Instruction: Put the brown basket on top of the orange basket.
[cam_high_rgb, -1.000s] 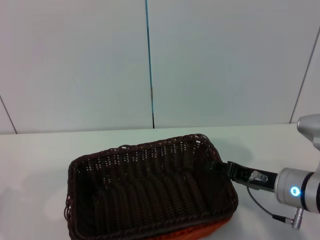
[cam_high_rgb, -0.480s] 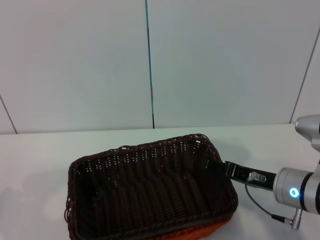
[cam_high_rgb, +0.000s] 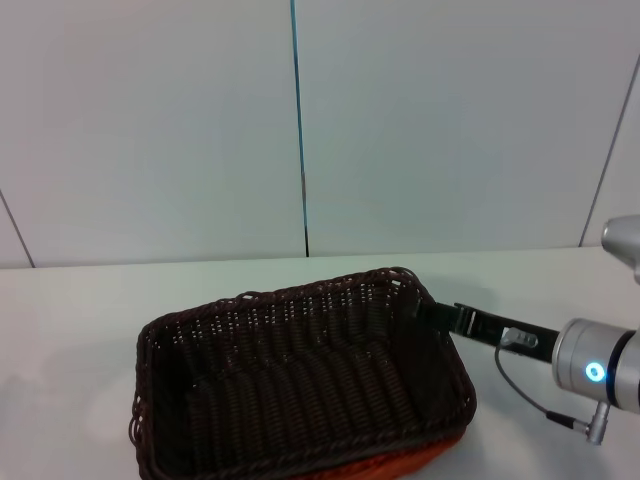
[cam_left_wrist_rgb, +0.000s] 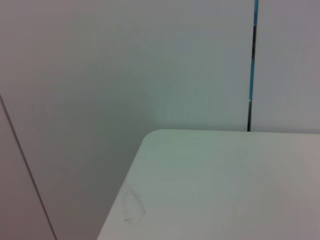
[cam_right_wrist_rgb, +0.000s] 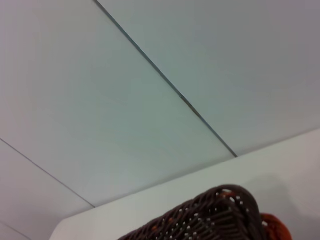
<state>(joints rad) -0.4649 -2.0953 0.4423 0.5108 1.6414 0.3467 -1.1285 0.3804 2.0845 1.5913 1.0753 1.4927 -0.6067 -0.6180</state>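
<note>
The brown basket sits nested on top of the orange basket, of which only a strip shows under its front right edge. My right gripper reaches in from the right and is at the brown basket's right rim, near its far right corner. The right wrist view shows a corner of the brown basket with a bit of the orange basket beside it. My left gripper is out of view; its wrist view shows only table and wall.
The baskets stand on a white table whose far edge meets a pale panelled wall. The left wrist view shows a rounded table corner. A cable hangs under my right wrist.
My right gripper has risen a little at the brown basket's right rim, and the wrist has drawn slightly to the right. The baskets have not moved.
</note>
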